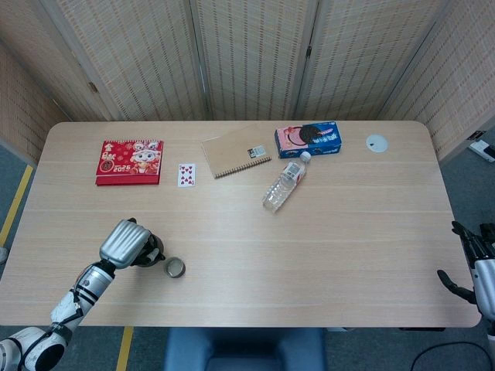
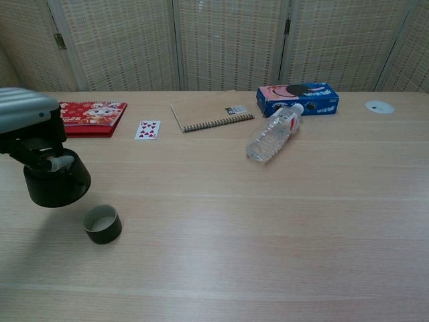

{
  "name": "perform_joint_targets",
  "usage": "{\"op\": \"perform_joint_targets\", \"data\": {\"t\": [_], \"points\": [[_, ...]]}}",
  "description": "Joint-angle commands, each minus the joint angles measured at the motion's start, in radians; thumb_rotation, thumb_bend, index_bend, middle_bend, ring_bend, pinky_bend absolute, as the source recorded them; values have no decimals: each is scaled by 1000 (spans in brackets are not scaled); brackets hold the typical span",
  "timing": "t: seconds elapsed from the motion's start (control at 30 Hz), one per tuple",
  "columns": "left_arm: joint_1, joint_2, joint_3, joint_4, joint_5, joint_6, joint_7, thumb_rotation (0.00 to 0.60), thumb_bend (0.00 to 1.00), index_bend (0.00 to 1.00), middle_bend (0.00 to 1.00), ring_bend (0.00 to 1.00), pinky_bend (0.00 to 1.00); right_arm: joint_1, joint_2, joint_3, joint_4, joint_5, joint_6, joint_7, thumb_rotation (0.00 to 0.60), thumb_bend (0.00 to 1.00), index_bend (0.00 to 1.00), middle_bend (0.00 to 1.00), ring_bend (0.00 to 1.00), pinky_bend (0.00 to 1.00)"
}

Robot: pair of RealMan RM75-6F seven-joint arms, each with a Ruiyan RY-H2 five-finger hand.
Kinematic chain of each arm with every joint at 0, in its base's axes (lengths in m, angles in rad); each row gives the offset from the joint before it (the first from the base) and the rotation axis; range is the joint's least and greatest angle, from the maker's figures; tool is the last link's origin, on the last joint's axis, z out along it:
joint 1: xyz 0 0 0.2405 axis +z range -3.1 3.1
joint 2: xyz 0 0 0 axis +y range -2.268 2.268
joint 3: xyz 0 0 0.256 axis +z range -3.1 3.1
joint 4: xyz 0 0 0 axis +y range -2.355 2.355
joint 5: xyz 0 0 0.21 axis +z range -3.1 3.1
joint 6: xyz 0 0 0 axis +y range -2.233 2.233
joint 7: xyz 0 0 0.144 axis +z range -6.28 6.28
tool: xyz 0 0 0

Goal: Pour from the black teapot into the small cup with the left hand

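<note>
My left hand (image 1: 124, 242) (image 2: 27, 124) grips the black teapot (image 1: 151, 253) (image 2: 57, 182) from the side, near the table's front left. In the chest view the teapot hangs a little off the tabletop, just left of and behind the small cup (image 1: 175, 268) (image 2: 102, 224). The cup stands upright with its mouth open and nothing touches it. My right hand (image 1: 472, 267) shows only in the head view, off the table's right edge, fingers apart and holding nothing.
Along the far side lie a red calendar (image 1: 129, 161), a playing card (image 1: 186, 175), a spiral notebook (image 1: 236, 155), a blue cookie box (image 1: 308, 139), a plastic bottle on its side (image 1: 285, 183) and a white disc (image 1: 377, 142).
</note>
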Motion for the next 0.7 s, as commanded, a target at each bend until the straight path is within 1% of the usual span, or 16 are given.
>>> {"op": "perform_joint_targets", "data": {"t": [0.03, 0.37, 0.5, 0.7], "points": [[7, -7, 6, 1, 8, 7, 11, 516, 469, 1000, 1000, 989, 521, 0, -1, 0, 0, -1, 0, 0, 600, 242, 94, 260, 269, 32], [29, -44, 15, 6, 35, 42, 82, 518, 475, 1000, 1000, 989, 523, 0, -3, 0, 1, 1, -1, 0, 600, 242, 93, 260, 269, 32], [38, -63, 18, 13, 54, 65, 129, 519, 475, 1000, 1000, 989, 524, -1, -4, 0, 2, 2, -1, 0, 600, 242, 94, 260, 268, 32], [46, -85, 15, 14, 59, 79, 173, 521, 477, 1000, 1000, 989, 524, -1, -5, -1, 5, 2, -1, 3, 600, 242, 94, 264, 269, 32]]}}
